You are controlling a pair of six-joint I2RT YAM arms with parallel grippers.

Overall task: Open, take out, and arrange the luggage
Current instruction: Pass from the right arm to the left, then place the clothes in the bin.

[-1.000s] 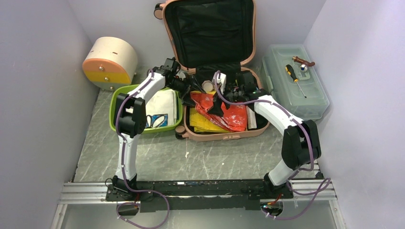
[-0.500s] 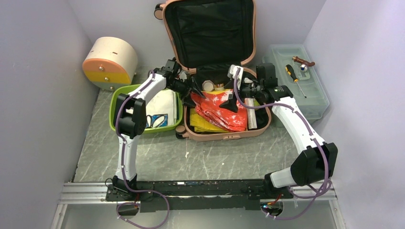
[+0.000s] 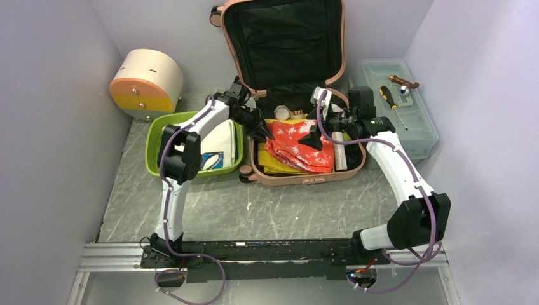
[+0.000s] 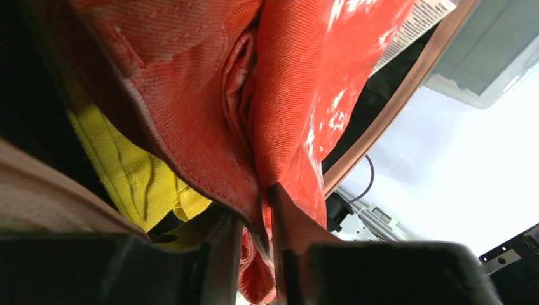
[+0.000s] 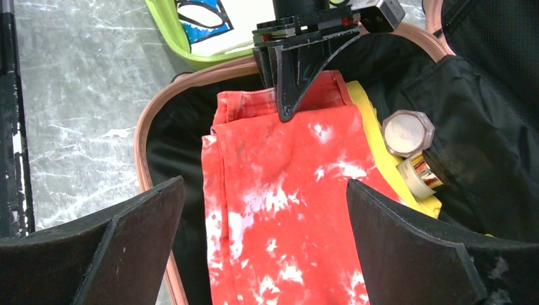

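Here's the luggage [image 3: 299, 180], sitting at the middle of the table's [image 3: 254, 210] far edge, lid standing wide up against the back wall, black lining on show. Down in the lower shell, a red cloth [image 3: 299, 143] splashed with white lies on top of a yellow cloth [image 3: 279, 166]. The left gripper [image 3: 266, 132] is right in there at the shell's left side, fingers pinched together on a fold at the red cloth's edge. The right gripper [image 3: 313, 138] hangs just above the same cloth, jaws spread wide, nothing in them. Tucked at the shell's far end are a hexagonal-lidded jar [image 5: 409, 132] and a gold-banded jar [image 5: 419, 178], touching each other. Along the shell's right wall lies a white printed strip [image 3: 340, 152]; there are lines of text on it, too fine to read. Left of the luggage, a green tray [image 3: 152, 149] holds a white cloth [image 3: 219, 146] with something blue and black on it, though it's hard to tell what. In the far-left corner is a cream box [image 3: 146, 82] with orange and yellow drawers. In the far-right corner, a grey-green toolbox [image 3: 413, 136] carries a screwdriver [image 3: 393, 105] on its lid.
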